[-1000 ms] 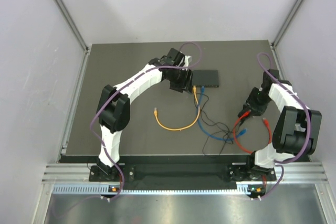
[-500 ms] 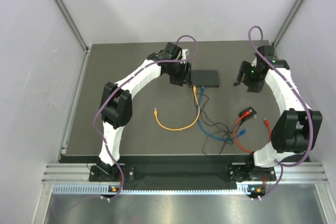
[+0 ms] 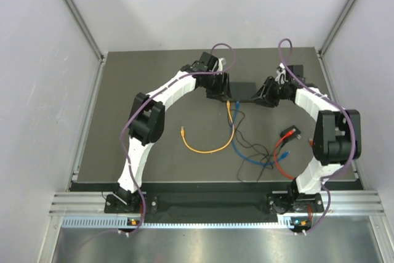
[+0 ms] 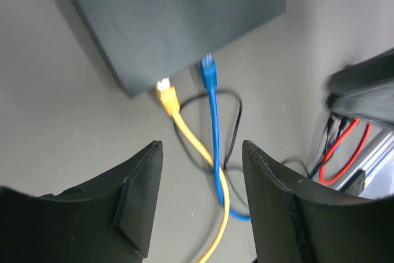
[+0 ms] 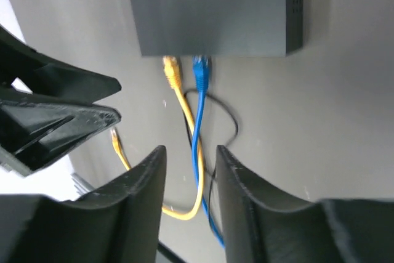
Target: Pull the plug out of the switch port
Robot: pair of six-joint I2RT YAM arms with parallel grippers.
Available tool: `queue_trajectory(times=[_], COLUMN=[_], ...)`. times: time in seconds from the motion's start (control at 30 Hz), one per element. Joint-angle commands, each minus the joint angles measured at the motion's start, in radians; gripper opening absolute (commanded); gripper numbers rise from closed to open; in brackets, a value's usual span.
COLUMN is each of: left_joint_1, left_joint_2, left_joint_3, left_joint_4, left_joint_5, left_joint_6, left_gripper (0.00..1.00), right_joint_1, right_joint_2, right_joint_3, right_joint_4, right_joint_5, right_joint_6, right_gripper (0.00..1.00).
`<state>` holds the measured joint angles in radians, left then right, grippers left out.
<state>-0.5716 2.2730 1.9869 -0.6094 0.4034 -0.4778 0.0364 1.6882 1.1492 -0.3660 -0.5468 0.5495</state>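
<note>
The flat black switch (image 3: pixel 243 90) lies at the back middle of the table. A yellow plug (image 4: pixel 165 92) and a blue plug (image 4: pixel 209 71) sit in two ports on its near edge; both also show in the right wrist view, yellow (image 5: pixel 171 69) and blue (image 5: pixel 201 69). My left gripper (image 3: pixel 221 94) hovers at the switch's left end, open and empty (image 4: pixel 200 147). My right gripper (image 3: pixel 262 94) hovers at its right end, open and empty (image 5: pixel 191 151). The yellow and blue cables cross below both pairs of jaws.
The yellow cable (image 3: pixel 209 148) loops toward the table's middle, its free plug (image 3: pixel 182 130) lying loose. The blue cable (image 3: pixel 252 159), a thin black wire and a red cable (image 3: pixel 283 159) tangle at the near right, beside a small black adapter (image 3: pixel 290 132).
My right arm has swung from the adapter at the near right up to the back and in to the switch's right end. My left gripper has shifted slightly right, closer to the switch.
</note>
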Motion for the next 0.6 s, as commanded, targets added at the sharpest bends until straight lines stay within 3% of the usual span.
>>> queue_trajectory(times=[0.0, 0.13, 0.27, 0.57], left_joint_1=[-0.001, -0.001, -0.001, 0.006], left_joint_2=[0.034, 0.057, 0.074, 0.123], left_joint_3=[0.075, 0.095, 0.093, 0.127], left_joint_4=[0.085, 0.097, 0.105, 0.117], left_joint_5=[0.012, 0.009, 0.015, 0.043], left_joint_6=[-0.031, -0.038, -0.044, -0.074], left_gripper=[0.59, 0.59, 0.59, 0.59], right_joint_1=[0.013, 0.02, 0.026, 0.042], right_joint_2=[0.062, 0.113, 0.143, 0.211], right_joint_3=[-0.028, -0.058, -0.097, -0.181], right_joint_4=[0.243, 0.343, 0.443, 0.617], right_joint_5=[-0.09, -0.107, -0.108, -0.136], right_joint_6=[0.084, 0.116, 0.136, 0.181], right_gripper=[0.37, 0.37, 0.47, 0.39])
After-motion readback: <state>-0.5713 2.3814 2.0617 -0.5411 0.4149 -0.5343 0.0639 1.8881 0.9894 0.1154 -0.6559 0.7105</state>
